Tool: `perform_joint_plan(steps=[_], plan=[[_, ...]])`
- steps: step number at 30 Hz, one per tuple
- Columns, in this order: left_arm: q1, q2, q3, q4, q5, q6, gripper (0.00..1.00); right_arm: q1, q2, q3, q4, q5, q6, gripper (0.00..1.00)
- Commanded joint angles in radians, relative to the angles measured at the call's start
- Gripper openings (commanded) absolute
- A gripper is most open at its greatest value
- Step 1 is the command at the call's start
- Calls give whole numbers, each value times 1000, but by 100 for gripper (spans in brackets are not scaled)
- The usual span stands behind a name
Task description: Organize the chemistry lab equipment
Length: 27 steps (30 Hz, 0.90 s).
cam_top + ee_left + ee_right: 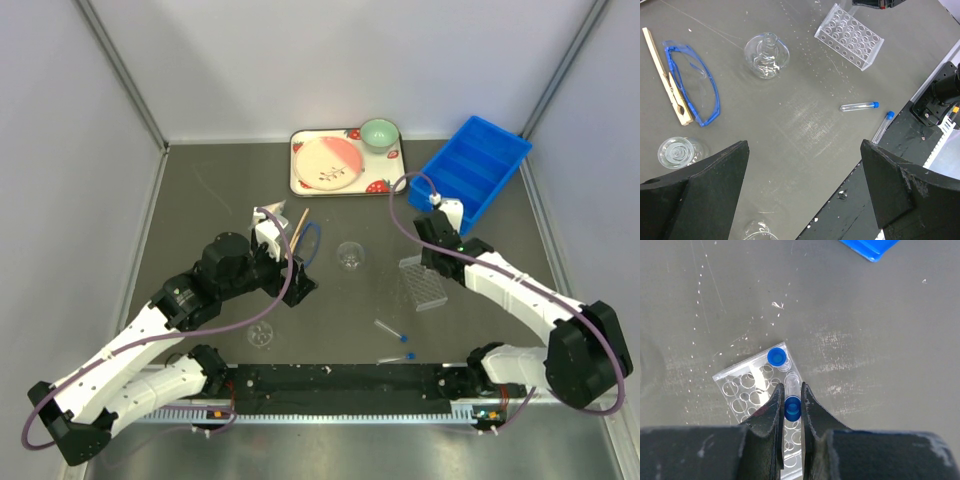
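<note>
Left arm [140,340] and right arm [515,290], alike
White shells, black joints, purple cable [290,270] looping along each, black scuffed fingers [705,180]

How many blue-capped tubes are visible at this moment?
4. A loose tube lies on the table, an edge tube beside it; a racked tube stands in the tube rack corner; a gripped tube sits in the right pincer. More may be hidden.

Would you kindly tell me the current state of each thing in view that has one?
Left end effector: open, holding nothing.
Right end effector: shut on held tube.
Held tube: capped, gripped above the rack.
Rack: standing, mostly unfilled.
Seated tube: capped, in a corner hole.
Loose tubes: capped, lying flat.
</note>
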<state>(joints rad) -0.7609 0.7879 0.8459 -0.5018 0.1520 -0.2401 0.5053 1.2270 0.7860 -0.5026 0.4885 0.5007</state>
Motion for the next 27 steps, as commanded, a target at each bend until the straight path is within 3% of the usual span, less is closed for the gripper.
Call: perform_joint_plan(steps=[1, 9, 12, 16, 18, 23, 27], plan=[[2, -4, -7, 34, 6, 7, 99, -10, 15, -13, 33, 2, 15, 0], [3, 2, -7, 34, 8, 10, 99, -10, 31, -16, 39, -8, 16, 0], [2, 7, -7, 34, 9, 10, 99, -10, 29, -16, 39, -13, 15, 8], [3, 5, -8, 34, 9, 10, 99, -10, 16, -10, 32, -13, 12, 33], [2, 7, -8, 34, 9, 12, 99, -10, 5, 1, 18, -10, 9, 41], [2, 13, -4, 20, 17, 28, 99, -10, -38, 42, -46, 5, -7, 52], [-2, 40, -7, 16, 75, 48, 99, -10, -99, 99, -126, 18, -21, 54]])
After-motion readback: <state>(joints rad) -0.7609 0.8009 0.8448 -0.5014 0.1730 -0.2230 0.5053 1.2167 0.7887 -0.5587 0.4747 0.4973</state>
